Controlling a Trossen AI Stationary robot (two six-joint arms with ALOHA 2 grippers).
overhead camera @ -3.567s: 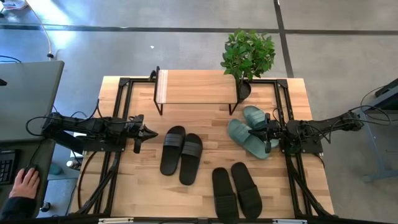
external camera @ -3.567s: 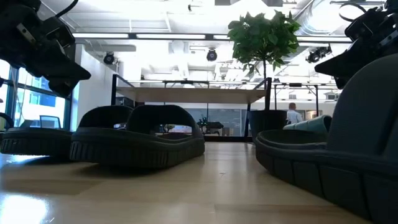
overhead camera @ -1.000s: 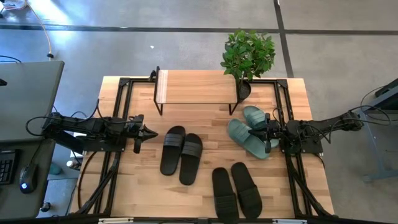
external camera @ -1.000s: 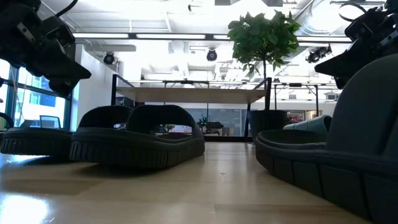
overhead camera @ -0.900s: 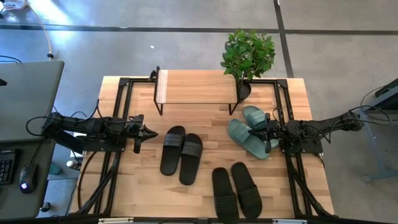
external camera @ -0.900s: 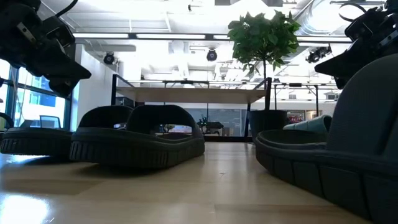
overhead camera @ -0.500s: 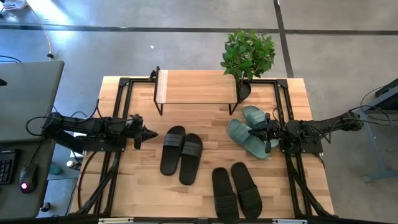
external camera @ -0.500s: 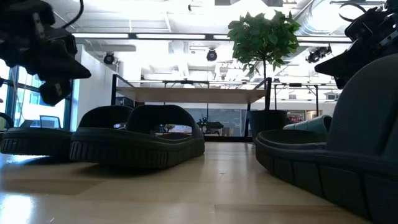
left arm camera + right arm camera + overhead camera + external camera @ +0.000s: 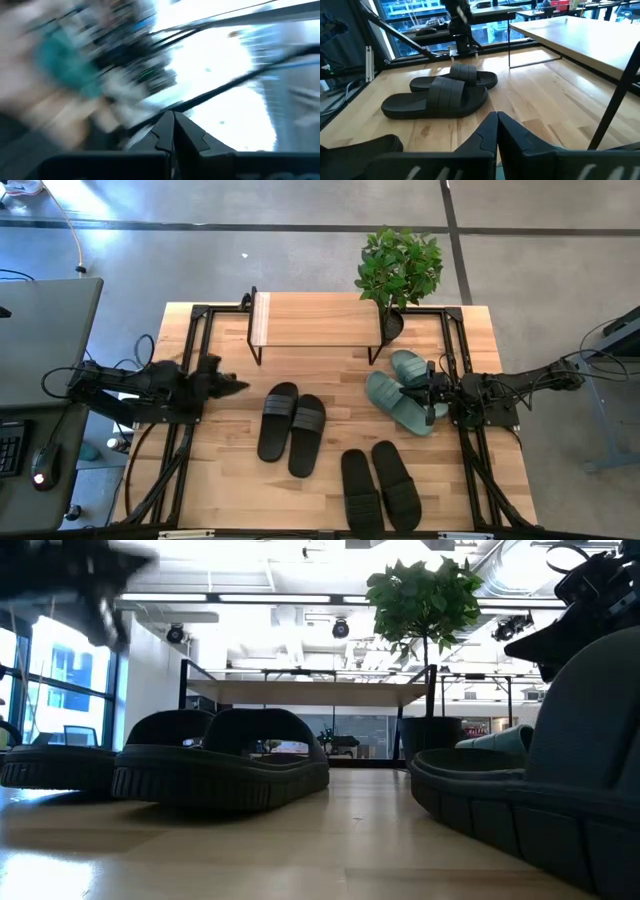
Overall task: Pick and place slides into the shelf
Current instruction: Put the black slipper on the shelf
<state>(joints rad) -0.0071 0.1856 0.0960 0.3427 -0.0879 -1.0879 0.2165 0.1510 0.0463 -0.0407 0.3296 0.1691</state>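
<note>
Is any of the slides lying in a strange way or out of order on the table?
Yes. The two sage-green slides overlap at an angle near the right gripper, one partly on the other, while both black pairs lie flat, side by side. The shelf holds no slides on top.

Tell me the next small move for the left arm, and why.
Probably keep raising the left gripper and tilt it up, still shut. The fingers look shut in the left wrist view, the shelf top is bare, and all slides lie on the table. The right gripper waits over the green pair.
</note>
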